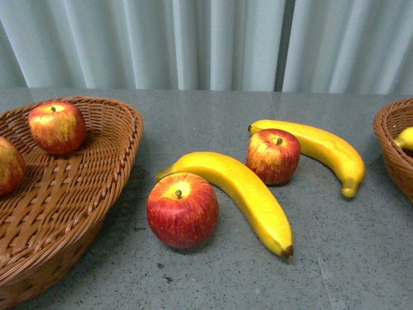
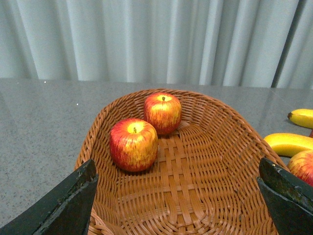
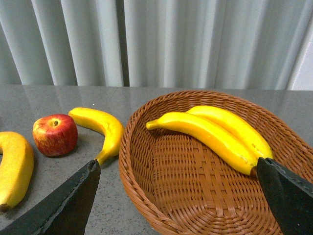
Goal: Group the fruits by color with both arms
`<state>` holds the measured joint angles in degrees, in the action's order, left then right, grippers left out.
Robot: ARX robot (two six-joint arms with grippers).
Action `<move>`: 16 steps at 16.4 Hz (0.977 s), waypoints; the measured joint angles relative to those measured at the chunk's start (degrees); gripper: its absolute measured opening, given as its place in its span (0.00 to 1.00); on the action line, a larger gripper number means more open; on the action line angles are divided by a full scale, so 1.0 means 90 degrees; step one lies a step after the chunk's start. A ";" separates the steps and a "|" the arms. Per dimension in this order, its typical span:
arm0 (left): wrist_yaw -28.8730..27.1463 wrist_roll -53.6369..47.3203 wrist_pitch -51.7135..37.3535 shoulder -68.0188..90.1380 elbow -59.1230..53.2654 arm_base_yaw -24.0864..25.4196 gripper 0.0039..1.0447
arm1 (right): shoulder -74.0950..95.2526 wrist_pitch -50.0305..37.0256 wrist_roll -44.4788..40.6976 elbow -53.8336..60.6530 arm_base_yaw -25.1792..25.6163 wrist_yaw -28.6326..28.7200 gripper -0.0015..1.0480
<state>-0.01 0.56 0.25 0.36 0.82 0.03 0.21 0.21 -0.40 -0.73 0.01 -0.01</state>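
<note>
On my left wrist camera the left gripper [image 2: 177,167] is spread wide with nothing between its jaws, and it hangs over the left basket [image 2: 230,147]. Two red apples sit inside that basket, one nearer the camera [image 2: 133,145] and one behind it [image 2: 163,112], close together.

On the right wrist camera the right gripper [image 3: 177,166] is just as wide and holds nothing. It is over the right basket [image 3: 128,147], where two bananas [image 3: 208,134] lie side by side, touching.

From the front camera neither arm shows. Four fruits lie on the grey table [image 1: 213,110] between the baskets. The front apple [image 1: 182,210] is tucked under the curve of the front banana [image 1: 242,190]. The back apple [image 1: 273,155] sits between that banana and the back banana [image 1: 322,150], close against the latter.
</note>
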 joint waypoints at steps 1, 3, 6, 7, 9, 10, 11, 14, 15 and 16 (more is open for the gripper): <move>0.0000 0.0000 0.0000 0.0000 0.0000 0.0000 0.94 | 0.0000 0.0000 0.0000 0.0000 0.0000 0.0000 0.94; -0.0891 0.0080 0.0180 0.0202 0.0068 -0.0313 0.94 | 0.0000 0.0000 0.0000 0.0000 0.0000 0.0002 0.94; -0.3721 -0.0126 -0.1797 0.2484 0.0440 -0.0265 0.94 | 0.0005 0.0010 0.0002 0.0000 0.0000 -0.0002 0.94; -0.3400 -0.0299 -0.2747 0.3296 0.0816 0.0112 0.94 | 0.0002 0.0005 0.0000 0.0000 0.0000 0.0005 0.94; -0.2385 -0.0777 -0.4061 0.5081 0.1824 0.0325 0.94 | 0.0002 0.0005 0.0000 0.0000 0.0000 0.0000 0.94; -0.1892 -0.0950 -0.3929 0.5928 0.2436 0.0124 0.94 | 0.0002 0.0005 0.0000 0.0000 0.0000 0.0000 0.94; -0.1494 -0.1124 -0.3497 0.6657 0.3043 -0.0253 0.94 | 0.0002 0.0002 0.0000 0.0000 0.0000 0.0000 0.94; -0.0704 -0.1848 -0.2040 0.8060 0.4622 -0.1664 0.94 | 0.0002 0.0005 0.0002 0.0000 0.0000 0.0000 0.94; -0.0534 -0.2130 -0.1571 0.8313 0.4993 -0.2089 0.94 | 0.0002 0.0002 0.0000 0.0000 0.0000 0.0000 0.94; -0.0391 -0.2300 -0.1124 0.8522 0.5195 -0.2421 0.94 | 0.0002 0.0005 0.0000 0.0000 0.0000 0.0000 0.94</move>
<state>-3.53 -20.14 -9.87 77.06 47.57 -21.76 0.23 0.25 -0.40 -0.73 0.01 -0.01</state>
